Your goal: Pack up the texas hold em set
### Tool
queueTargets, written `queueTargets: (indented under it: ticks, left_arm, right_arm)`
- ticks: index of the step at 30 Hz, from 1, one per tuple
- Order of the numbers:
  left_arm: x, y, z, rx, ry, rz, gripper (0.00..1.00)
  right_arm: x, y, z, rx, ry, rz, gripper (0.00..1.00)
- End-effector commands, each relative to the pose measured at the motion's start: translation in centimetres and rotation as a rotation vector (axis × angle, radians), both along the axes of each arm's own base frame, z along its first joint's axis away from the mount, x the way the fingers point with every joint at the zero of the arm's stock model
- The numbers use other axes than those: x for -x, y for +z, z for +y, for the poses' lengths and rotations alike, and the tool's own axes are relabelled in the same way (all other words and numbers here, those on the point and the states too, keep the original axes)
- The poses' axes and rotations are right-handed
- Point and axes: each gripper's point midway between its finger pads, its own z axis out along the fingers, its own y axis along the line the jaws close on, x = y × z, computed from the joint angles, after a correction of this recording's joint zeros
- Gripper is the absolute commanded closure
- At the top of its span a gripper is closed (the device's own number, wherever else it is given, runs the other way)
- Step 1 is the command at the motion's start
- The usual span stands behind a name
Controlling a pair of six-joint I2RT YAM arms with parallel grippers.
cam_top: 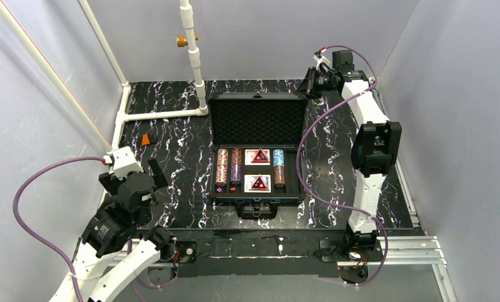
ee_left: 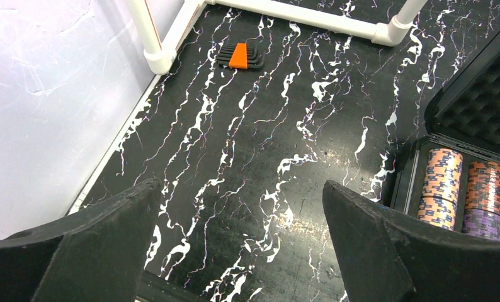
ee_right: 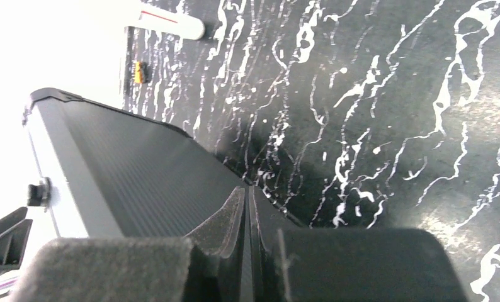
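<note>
Contents look stowed: black hard plastic case (cam_top: 258, 200) sits open in the middle of the black marbled worktop (cam_top: 178, 157), with chip stacks (cam_top: 228, 167) and card decks (cam_top: 258, 183) slotted in its tray. Foam-lined lid (cam_top: 257, 119) stands upright.

Right fingers (ee_right: 225, 223) are pressed together on nothing, just behind the lid's ribbed back, at the case's far right corner. Judged step: tip the lid forward. Push high near its top edge, slow and even, so the case doesn't skid.

Left fingers (ee_left: 102, 242) are spread wide and empty, left of the case; they could steady the base.

Purple cable (cam_top: 302, 148) droops along the case's right side and may catch under the lid. Orange-and-black hex key set (cam_top: 148, 139) lies well left of the case, off the lid's path.
</note>
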Motion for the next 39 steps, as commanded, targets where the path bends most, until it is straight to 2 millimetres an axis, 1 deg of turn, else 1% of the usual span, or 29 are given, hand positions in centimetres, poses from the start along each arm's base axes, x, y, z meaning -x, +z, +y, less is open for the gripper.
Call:
queueTargets:
  ticks: [1, 7, 16, 24, 30, 36, 39]
  left_arm:
    - [0.1, 0.7, 0.3, 0.009, 0.009, -0.026, 0.01]
    - [0.2, 0.7, 0.2, 0.012, 0.006, -0.028, 0.01]
    - [0.2, 0.7, 0.2, 0.014, 0.003, -0.028, 0.01]
    - [0.2, 0.7, 0.2, 0.015, 0.002, -0.029, 0.01]
    - [0.2, 0.7, 0.2, 0.015, 0.003, -0.029, 0.01]
    - [0.2, 0.7, 0.2, 0.014, 0.002, -0.029, 0.00]
    - [0.1, 0.7, 0.2, 0.012, 0.003, -0.026, 0.00]
  right_arm:
    - [2.8, 4.5, 1.9, -0.068, 0.082, -0.062, 0.86]
    - [4.4, 4.9, 2.1, -0.032, 0.089, -0.060, 0.86]
    - [6.7, 4.9, 2.9, 0.007, 0.110, -0.063, 0.86]
    - [8.9, 4.0, 4.1, 0.070, 0.130, -0.065, 0.87]
    - [9.9, 4.5, 4.9, 0.084, 0.148, -0.085, 0.87]
    - [10.8, 5.1, 5.3, 0.104, 0.158, -0.100, 0.87]
    - [11.5, 5.4, 5.6, 0.112, 0.164, -0.111, 0.87]
